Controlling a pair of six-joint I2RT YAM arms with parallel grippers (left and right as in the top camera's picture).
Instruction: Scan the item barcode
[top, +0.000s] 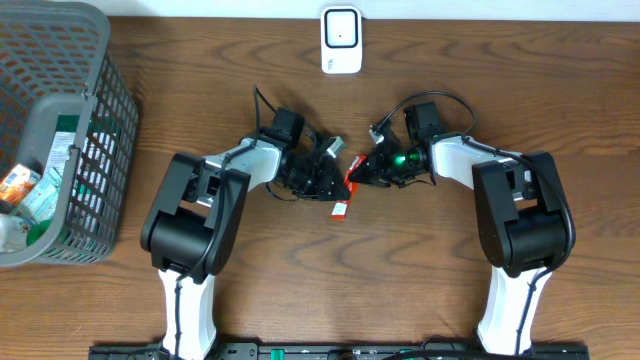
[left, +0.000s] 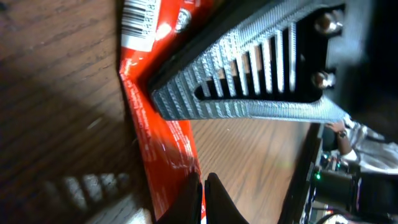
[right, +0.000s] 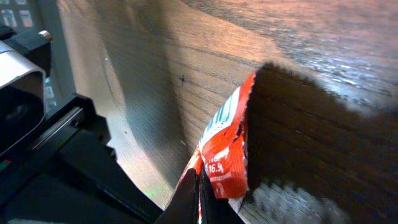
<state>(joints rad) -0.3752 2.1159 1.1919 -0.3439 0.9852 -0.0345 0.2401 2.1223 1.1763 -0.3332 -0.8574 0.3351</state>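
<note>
Packet (top: 347, 186) pinched from both sides
Left claw (left: 203, 199) and right claw (right: 198, 199) both clamped shut on it, packet between them

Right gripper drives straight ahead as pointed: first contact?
Probably the left gripper, facing the right gripper almost tip to tip, both shut on the red packet between them. Height offset is unclear.
</note>
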